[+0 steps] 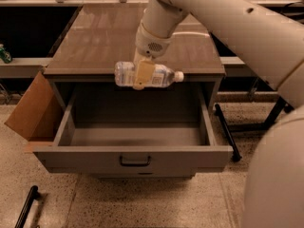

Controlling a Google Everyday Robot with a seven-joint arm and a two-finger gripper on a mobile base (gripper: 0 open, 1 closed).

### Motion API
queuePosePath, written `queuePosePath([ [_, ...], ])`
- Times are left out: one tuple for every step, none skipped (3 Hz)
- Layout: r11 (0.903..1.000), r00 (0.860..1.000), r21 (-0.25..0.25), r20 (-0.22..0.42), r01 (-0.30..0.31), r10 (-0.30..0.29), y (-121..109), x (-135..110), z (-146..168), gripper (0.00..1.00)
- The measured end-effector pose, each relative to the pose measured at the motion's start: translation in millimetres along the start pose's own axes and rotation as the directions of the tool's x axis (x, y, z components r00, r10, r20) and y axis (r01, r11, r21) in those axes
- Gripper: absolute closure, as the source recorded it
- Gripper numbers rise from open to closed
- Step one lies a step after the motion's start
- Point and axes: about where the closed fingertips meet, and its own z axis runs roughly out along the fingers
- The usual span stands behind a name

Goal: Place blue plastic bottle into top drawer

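Note:
The blue plastic bottle (156, 75) is clear with a pale label and a white cap pointing right. It lies on its side in the air, in front of the cabinet's front edge and above the open top drawer (133, 160). My gripper (141, 75) is shut on the bottle's middle, reaching down from the white arm above. The drawer is pulled out, its grey box interior shows nothing inside, and its dark bar handle (134, 161) sits at the centre of the front panel.
The brown cabinet top (118, 37) lies behind the bottle. A cardboard box (31, 109) leans at the drawer's left. My white arm and body (270, 165) fill the right side. A black chair base (228, 132) stands on the floor at right.

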Motion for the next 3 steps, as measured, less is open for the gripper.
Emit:
queuePosePath([
  [0.9935,0.996,-0.069,-0.026,-0.091,0.089,38.3,19.6,34.2,1.00],
  [0.9934,0.996,-0.069,-0.026,-0.091,0.089,38.3,19.6,34.3,1.00],
  [0.9819,0.986,-0.098,-0.046,-0.162,0.158,47.5,22.3,63.1,1.00],
])
